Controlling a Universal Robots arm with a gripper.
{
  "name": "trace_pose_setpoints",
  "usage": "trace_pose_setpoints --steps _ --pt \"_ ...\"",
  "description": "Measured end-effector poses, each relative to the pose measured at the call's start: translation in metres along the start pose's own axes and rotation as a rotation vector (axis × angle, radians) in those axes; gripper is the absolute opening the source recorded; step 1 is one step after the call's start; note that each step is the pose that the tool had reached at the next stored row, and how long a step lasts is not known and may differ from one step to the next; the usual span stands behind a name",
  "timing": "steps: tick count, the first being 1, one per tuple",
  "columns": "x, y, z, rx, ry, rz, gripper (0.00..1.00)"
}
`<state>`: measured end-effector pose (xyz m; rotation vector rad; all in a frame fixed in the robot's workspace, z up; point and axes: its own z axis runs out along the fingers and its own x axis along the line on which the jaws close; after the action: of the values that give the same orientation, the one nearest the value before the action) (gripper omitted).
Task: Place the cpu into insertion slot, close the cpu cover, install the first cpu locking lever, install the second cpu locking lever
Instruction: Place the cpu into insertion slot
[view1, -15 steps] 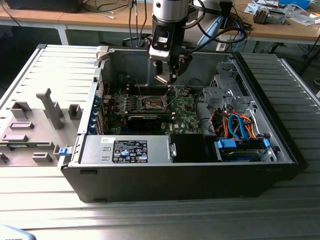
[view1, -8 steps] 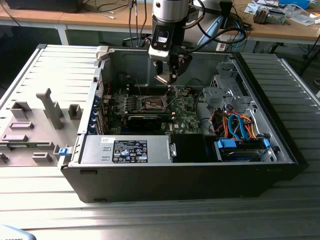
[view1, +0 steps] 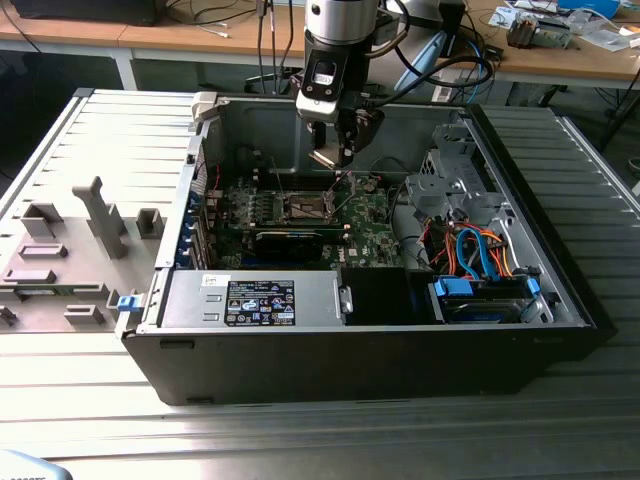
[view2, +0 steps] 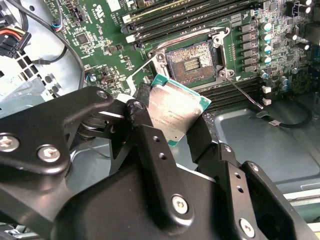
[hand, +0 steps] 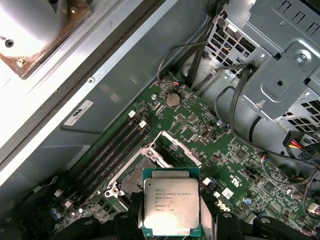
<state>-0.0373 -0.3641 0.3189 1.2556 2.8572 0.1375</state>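
The end effector (view2: 172, 127) grips the cpu (view2: 176, 107) by two opposite edges, holding it in the air above the green board (view1: 375, 235) inside the open case (view1: 260, 125). The insertion slot (view2: 192, 60) lies bare, below and just ahead of the chip. The cpu cover (hand: 180, 146) seems swung up along the slot's edge, and a thin locking lever (view2: 243, 94) juts out from one slot corner, close to the path down.

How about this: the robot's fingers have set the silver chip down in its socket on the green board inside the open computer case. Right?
Not quite. The chip is not in the socket: the fingers hold the cpu above the green board, inside the open computer case, and the insertion slot lies bare. The second wrist view shows it.
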Motion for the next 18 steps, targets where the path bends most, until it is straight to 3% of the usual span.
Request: trace_pose_setpoints --steps 18 --pt "0.0 0.0 0.0 -0.0006 -0.0028 0.033 0.54"
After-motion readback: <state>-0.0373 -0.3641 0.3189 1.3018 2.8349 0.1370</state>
